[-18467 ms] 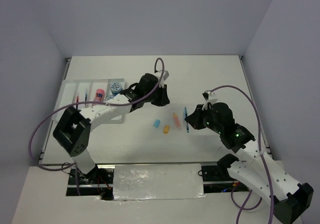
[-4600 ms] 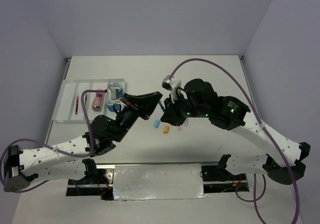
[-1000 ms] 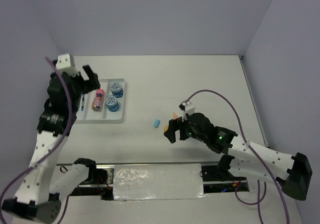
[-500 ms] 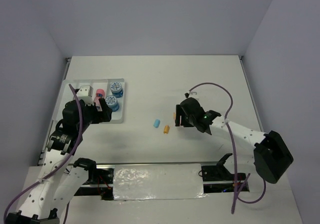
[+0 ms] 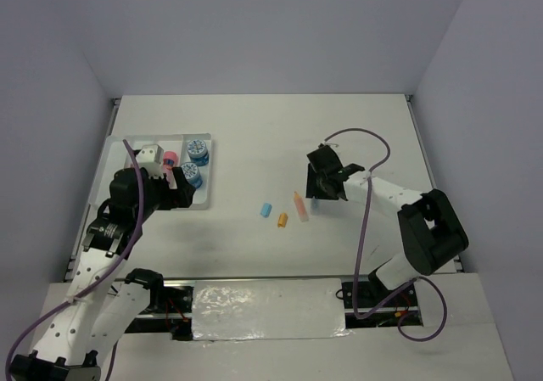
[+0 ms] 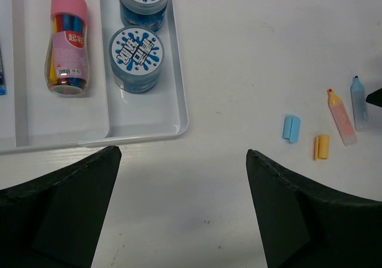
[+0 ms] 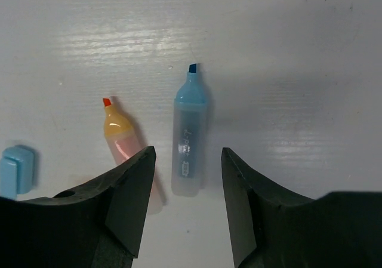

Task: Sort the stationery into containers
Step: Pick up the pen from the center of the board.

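The white tray (image 6: 65, 119) holds a pink-capped cylinder (image 6: 67, 41) and two blue-white jars (image 6: 136, 59). My left gripper (image 6: 185, 208) hangs open over bare table just in front of the tray's near right corner, holding nothing. On the table to the right lie a light-blue cap (image 6: 291, 128), an orange cap (image 6: 322, 147), a peach highlighter (image 7: 122, 139) and a light-blue highlighter (image 7: 190, 131). My right gripper (image 7: 186, 184) is low over the light-blue highlighter, its open jaws on either side of the rear end without touching it.
In the top view the tray (image 5: 205, 196) sits at the left with the left gripper (image 5: 176, 187) by it. The caps (image 5: 265, 209) lie mid-table left of the right gripper (image 5: 321, 186). White walls enclose the table.
The left arm came down from above the tray's far side to its near right corner. The right gripper swung back and right, settling beside the peach highlighter.
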Available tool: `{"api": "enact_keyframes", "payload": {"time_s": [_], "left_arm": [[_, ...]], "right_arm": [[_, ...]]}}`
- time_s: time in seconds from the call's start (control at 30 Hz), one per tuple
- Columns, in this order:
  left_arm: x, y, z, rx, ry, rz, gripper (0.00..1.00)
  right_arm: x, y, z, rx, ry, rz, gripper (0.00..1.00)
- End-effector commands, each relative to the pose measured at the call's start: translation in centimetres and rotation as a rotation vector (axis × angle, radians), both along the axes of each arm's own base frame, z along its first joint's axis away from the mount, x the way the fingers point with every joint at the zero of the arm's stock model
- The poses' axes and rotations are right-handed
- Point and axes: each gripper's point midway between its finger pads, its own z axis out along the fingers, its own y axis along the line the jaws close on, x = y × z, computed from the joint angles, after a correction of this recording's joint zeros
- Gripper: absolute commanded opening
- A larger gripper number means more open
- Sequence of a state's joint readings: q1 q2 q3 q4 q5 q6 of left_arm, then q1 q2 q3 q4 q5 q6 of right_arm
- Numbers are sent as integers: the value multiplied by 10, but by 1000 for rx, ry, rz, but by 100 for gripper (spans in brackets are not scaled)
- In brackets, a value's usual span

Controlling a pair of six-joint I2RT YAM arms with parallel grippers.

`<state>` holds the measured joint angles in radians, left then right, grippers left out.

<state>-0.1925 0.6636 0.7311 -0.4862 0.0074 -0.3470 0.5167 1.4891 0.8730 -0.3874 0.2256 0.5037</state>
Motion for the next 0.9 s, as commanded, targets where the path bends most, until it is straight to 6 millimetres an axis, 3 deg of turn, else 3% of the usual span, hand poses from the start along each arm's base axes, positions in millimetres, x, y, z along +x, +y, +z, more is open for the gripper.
{"api": "enact_keyframes", "payload": {"time_s": [0.0,0.33,0.5,0.57,0.6,0.67,0.7,0.77,0.8,0.87], "left_arm": [[6,-7,16,-26,-54,-29,99],[7,-12,9,-26,-23,-50,99],[7,-7,9,-17,-23,-25,99],[8,-4,9,-11,-19,-4,99],[8,-4,9,-11,-19,-2,99],[9,-7,11,-24,-24,-15,99],[10,-9,10,-30,-18,-21,99],[12,-17,11,-45,-6,-64,99],[13,-19,11,-58,6,-65,99],[15,-39,16,-115,16,-108,90]], "right_arm": [[6,-3,-1,-37,14,-7,56],[-18,-2,-44,-6,122,-12,45],[-19,-3,-52,-27,154,-10,44],[-18,-2,-54,-29,163,-10,38],[-17,-1,-53,-25,158,-6,28],[-14,2,-47,-6,135,-2,7],[-10,3,-35,7,106,-3,2],[-6,5,-18,22,61,11,2],[0,8,6,54,-3,13,2],[1,3,31,61,-65,-1,1]]}}
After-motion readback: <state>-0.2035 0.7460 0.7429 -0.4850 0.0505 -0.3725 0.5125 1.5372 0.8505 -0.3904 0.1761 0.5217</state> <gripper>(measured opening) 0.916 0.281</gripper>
